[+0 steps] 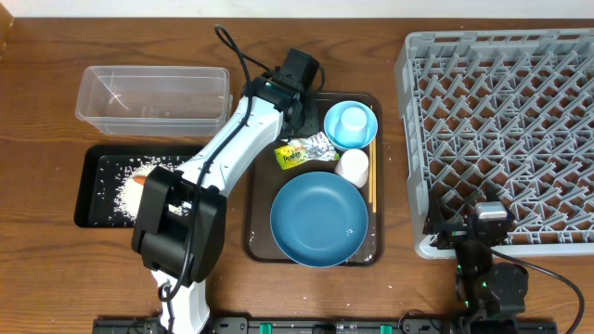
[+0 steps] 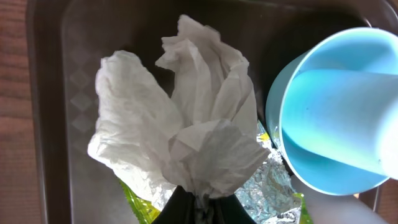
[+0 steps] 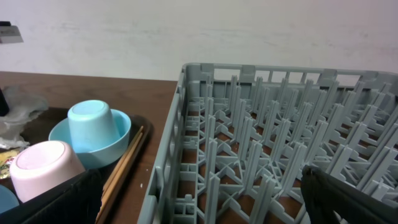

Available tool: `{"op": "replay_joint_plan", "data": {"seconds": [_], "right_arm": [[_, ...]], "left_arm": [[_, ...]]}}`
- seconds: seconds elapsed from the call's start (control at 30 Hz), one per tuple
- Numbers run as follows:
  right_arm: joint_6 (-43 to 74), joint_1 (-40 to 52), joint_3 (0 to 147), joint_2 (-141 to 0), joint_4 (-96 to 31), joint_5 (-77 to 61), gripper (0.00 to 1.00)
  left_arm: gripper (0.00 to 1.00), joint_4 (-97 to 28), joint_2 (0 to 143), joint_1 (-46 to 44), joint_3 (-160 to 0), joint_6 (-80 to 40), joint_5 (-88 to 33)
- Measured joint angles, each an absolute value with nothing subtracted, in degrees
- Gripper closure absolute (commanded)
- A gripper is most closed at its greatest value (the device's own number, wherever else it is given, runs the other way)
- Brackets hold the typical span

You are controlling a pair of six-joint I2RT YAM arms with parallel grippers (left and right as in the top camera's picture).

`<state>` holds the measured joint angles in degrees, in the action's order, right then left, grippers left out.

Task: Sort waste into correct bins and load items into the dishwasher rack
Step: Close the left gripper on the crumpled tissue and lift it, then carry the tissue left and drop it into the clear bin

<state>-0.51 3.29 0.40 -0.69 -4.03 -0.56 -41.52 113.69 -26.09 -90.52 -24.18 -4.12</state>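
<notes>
Crumpled tissue (image 2: 186,124) pinched at its base by left pincer (image 2: 196,208): v. light, soft, tears easily; right pincer (image 3: 199,199) gapes open

Left arm: the white-and-black jointed left arm (image 1: 225,147) reached from its base at the near table edge, stretched long, up and to the right.
Left wrist: the black wrist block (image 1: 297,72) sat at the far end of that reach, turned downward.
Left gripper: the black two-finger left gripper (image 2: 194,206) was pinched tight, a crumpled white tissue (image 2: 186,124) caught between its tips.
Right arm: the black right arm (image 1: 487,278) sat folded low, close to its base at the near right.
Right gripper: the black two-finger right gripper (image 3: 200,180) stood spread wide, one dark finger at each lower corner of its wrist view.
</notes>
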Motion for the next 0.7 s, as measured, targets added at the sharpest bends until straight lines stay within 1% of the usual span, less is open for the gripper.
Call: {"op": "replay_joint_plan", "data": {"seconds": [0.17, 0.33, 0.5, 0.53, 0.7], "right_arm": [[-0.51, 3.29, 0.40, -0.69, -4.03, -0.56, 0.01], [-0.51, 3.29, 0.40, -0.69, -4.03, -0.56, 0.01], [-0.51, 3.29, 0.40, -0.69, -4.03, -0.56, 0.01], [-0.51, 3.29, 0.40, -0.69, -4.03, -0.56, 0.01], [-0.51, 3.29, 0.40, -0.69, -4.03, -0.56, 0.01]], "left_arm": [[0.94, -39.22, 113.36, -25.96, -90.43, -24.18, -4.10], [0.94, -33.50, 109.34, -23.55, -90.28, -24.18, -4.10], [0.95, -30.98, 102.56, -18.90, -90.28, -24.18, -4.08], [0.94, -30.22, 101.45, -17.89, -90.30, -24.18, -4.08], [0.94, -26.72, 99.31, -12.67, -90.30, -24.18, -4.03]]}}
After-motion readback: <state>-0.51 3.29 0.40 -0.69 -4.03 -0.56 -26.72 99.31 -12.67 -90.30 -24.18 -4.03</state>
